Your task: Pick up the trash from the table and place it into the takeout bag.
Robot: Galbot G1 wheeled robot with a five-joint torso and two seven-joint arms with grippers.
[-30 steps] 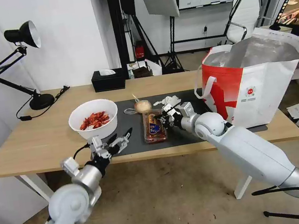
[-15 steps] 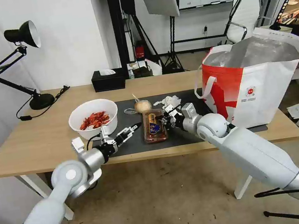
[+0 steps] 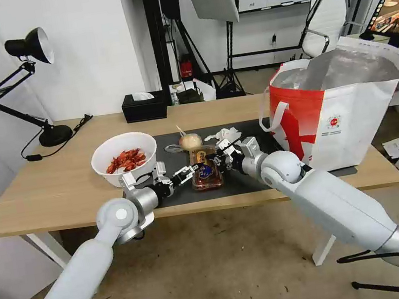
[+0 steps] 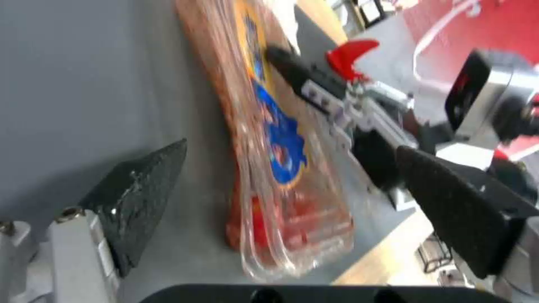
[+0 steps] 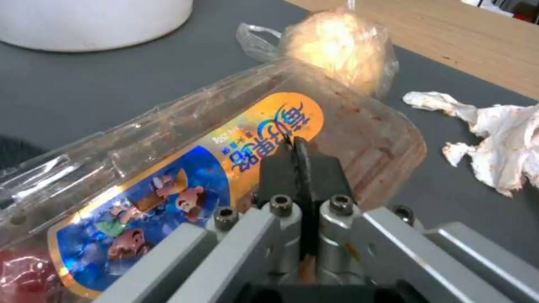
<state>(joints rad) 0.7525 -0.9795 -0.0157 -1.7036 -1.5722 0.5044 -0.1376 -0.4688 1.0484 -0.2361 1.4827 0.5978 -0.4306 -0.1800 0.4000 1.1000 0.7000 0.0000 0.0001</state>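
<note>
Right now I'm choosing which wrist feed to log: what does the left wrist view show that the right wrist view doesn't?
Left wrist view: the open left tool straddling the food tray, the right tool beyond it, and the takeout bag.

Right wrist view: the beige lump, tissue wad, white bowl and the right tool's shut tips over the tray label.

Both: the tray on the dark mat.

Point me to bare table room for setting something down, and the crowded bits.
Free: the table between the desk lamp and white bowl, and the strip between the tissue box and takeout bag. Crowded: the mat middle, where the left tool and right tool flank the food tray, lump and tissue wad.
</note>
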